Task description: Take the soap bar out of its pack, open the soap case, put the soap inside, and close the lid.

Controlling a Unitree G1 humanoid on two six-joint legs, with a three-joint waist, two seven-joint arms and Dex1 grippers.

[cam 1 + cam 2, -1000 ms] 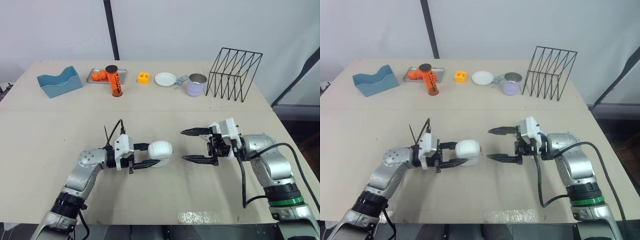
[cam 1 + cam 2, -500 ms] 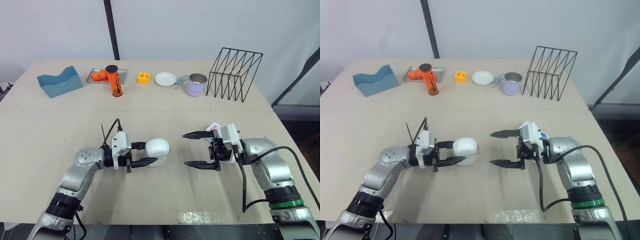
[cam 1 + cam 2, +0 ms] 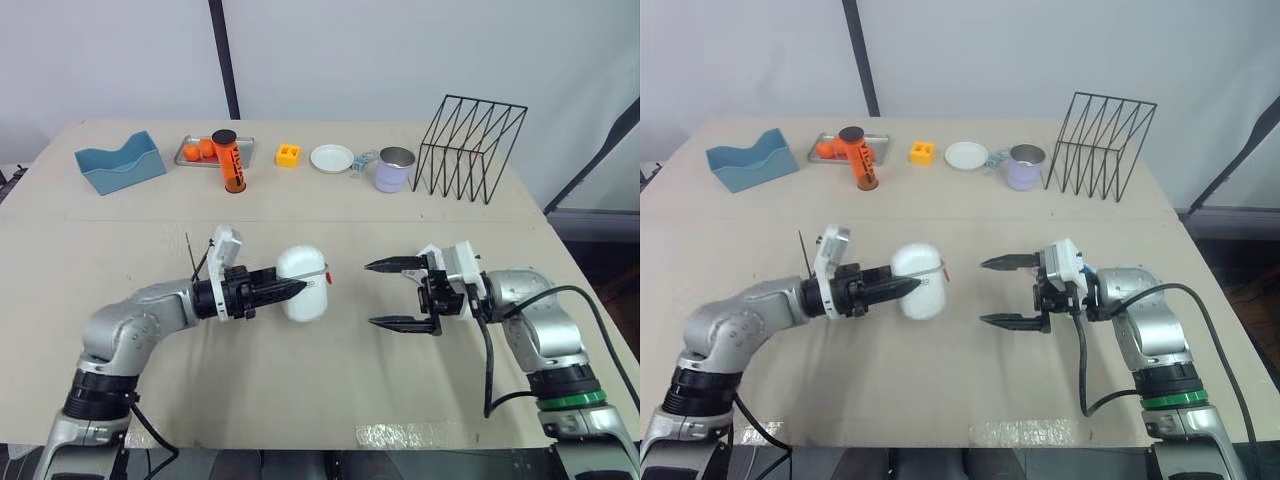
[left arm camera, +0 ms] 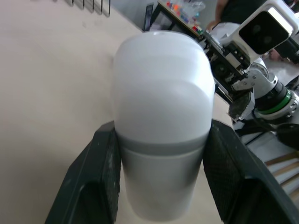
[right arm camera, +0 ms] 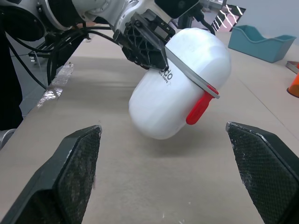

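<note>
Soap case, white with a red tab, sits clamped and tilted in our left claw, lid closed. Its dark print is half hidden and unreadable. Our left forearm reaches inward. Our right claw faces the case, fingers spread wide, near but apart, over the beige bench.

The soap case is white, with a grey band round its middle and a red latch; the right gripper has black fingers with a fine cross-hatched pattern; the table is pale beige; on it are a blue holder, an orange cylinder with a black cap, a yellow block, a white plate, a lilac mug and a black wire rack.
</note>
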